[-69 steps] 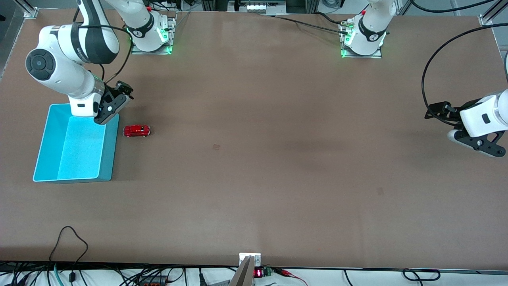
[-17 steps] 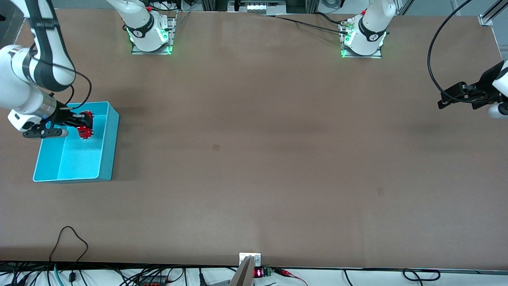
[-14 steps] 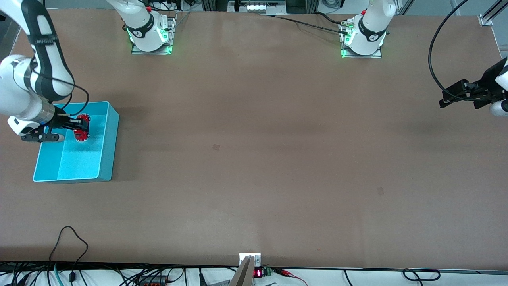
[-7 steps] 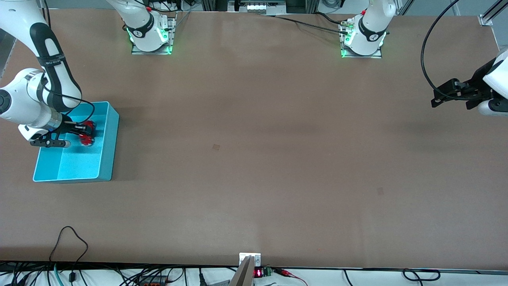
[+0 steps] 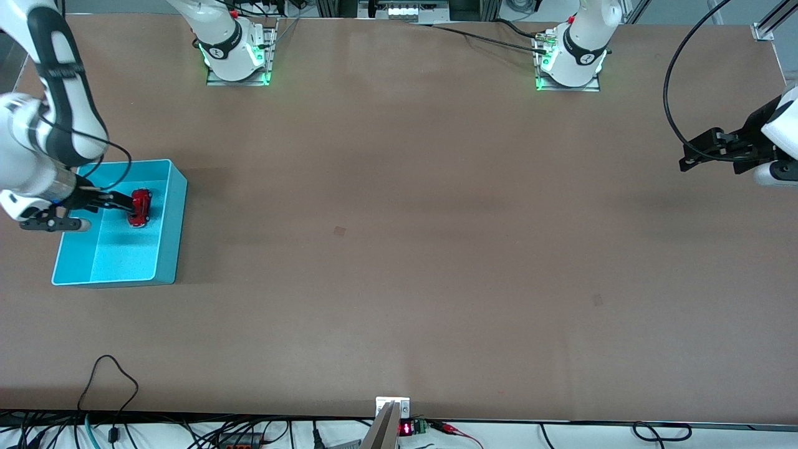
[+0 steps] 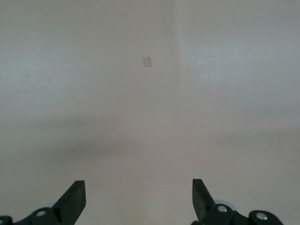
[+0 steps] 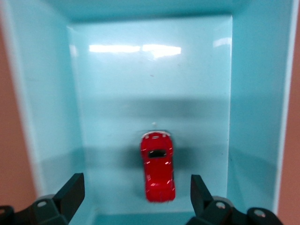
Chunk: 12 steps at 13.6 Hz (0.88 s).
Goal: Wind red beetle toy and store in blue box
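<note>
The glossy red beetle toy [image 7: 158,172] lies free on the floor of the blue box [image 5: 173,231], under the right pincer [image 7: 136,197], fingers apart; the left pincer [image 6: 139,199], also spread, waits over the bare tabletop [image 5: 399,249].

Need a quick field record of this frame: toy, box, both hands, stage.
toy: red beetle toy lies on the floor of the blue box, free of any grip
box: at the right arm's end of the table
right hand: open, over the box, above the toy
left hand: open, waiting over bare table at the left arm's end
stage: toy stored
</note>
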Motion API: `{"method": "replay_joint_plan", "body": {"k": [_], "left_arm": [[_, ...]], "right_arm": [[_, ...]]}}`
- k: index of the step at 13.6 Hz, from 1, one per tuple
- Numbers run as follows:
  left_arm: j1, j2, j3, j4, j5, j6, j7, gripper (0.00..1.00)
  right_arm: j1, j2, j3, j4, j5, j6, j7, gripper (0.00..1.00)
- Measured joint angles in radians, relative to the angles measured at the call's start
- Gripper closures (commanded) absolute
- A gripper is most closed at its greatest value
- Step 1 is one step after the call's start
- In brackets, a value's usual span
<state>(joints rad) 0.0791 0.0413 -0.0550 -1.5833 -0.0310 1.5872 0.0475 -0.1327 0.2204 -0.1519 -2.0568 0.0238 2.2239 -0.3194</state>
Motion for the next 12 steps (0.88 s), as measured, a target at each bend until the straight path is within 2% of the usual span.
{"method": "replay_joint_plan", "body": {"k": [5,9,12], "left_arm": [[-0.001,0.003,0.0,0.004,0.0,0.0,0.0,0.0],[-0.003,0.004,-0.001,0.007,0.0,0.0,0.0,0.0],[-0.005,0.004,-0.002,0.008,0.0,-0.001,0.0,0.0]], "right_arm": [[0.003,-0.177,0.096,0.195,0.0,-0.343,0.004,0.0],[0.008,-0.213,0.171,0.388,0.0,-0.613,0.059,0.0],[0.037,-0.22,0.179,0.468,0.0,-0.701,0.125,0.0]]}}
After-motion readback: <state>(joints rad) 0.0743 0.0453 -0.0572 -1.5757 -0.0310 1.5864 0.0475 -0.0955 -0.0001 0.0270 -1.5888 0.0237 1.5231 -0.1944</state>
